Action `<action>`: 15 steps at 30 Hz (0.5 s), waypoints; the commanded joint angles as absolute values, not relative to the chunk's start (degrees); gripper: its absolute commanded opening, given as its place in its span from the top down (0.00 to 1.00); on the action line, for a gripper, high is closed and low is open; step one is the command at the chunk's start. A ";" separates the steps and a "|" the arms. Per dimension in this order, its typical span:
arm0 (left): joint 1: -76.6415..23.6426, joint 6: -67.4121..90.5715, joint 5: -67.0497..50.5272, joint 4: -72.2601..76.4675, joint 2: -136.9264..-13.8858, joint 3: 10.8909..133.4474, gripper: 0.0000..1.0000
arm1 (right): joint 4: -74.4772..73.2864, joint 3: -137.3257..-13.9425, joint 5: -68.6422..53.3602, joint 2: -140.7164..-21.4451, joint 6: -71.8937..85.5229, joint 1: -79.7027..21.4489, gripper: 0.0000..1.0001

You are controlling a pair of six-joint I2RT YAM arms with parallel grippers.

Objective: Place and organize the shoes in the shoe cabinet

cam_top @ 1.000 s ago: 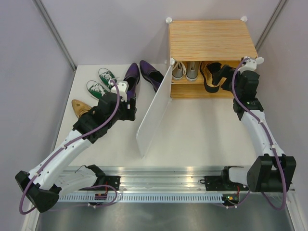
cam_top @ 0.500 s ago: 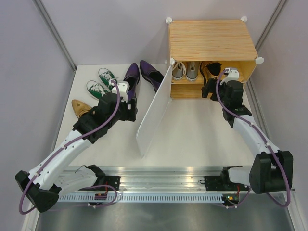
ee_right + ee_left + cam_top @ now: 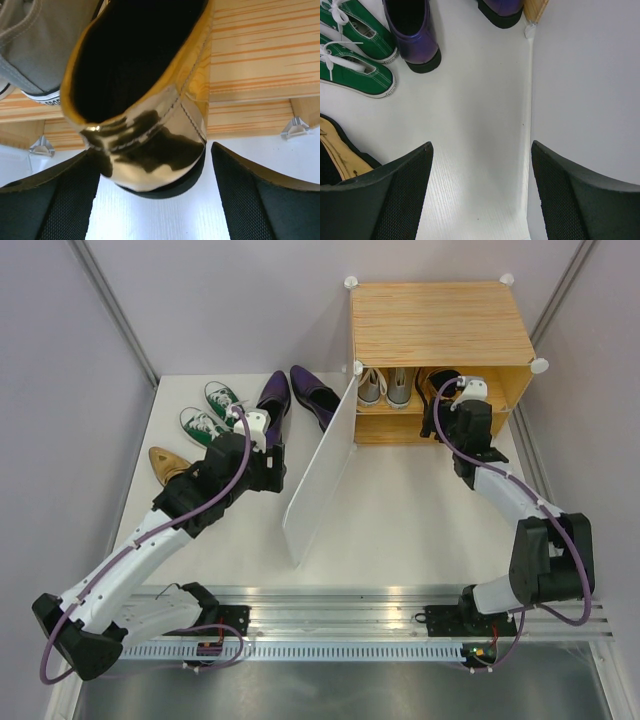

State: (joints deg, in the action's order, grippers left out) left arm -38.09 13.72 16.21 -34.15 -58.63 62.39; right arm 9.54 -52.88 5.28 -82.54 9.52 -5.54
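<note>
Nearest the bases, the left arm's jaws hung spread and empty over the desk, just beside the open white door. One gold shoe lay at that arm's left. Beyond it stood the green sneakers and, farther back, the purple shoes, none of them yet in the cabinet.

Across the desk, the right arm's jaws stood wide on either side of the heel of the second gold shoe, pinching nothing. That shoe sat toe-first on a shelf, its heel overhanging the front edge, with the grey sneakers just beside it.

The step in hand appeared to be seating this shoe. Doing it well would likely mean keeping the jaws square to the heel, easing it straight back until it clears the shelf edge, and staying off the grey sneaker alongside. The jaws would then need to withdraw along the same line so the shoe is not dragged out again. A gap should be kept beside it for its mate.
</note>
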 commanded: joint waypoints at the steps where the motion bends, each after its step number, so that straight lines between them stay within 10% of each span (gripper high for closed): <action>1: -38.41 11.69 16.26 -32.87 -59.33 62.31 0.18 | 13.45 -56.16 5.01 -84.28 8.35 -5.71 0.10; 10: -38.41 11.51 16.44 -33.05 -60.03 62.23 0.17 | 14.41 -58.97 5.80 -86.75 8.00 -5.62 0.36; 15: -38.41 11.51 16.61 -33.05 -60.12 62.23 0.17 | 14.33 -59.41 6.33 -86.22 8.09 -5.63 0.68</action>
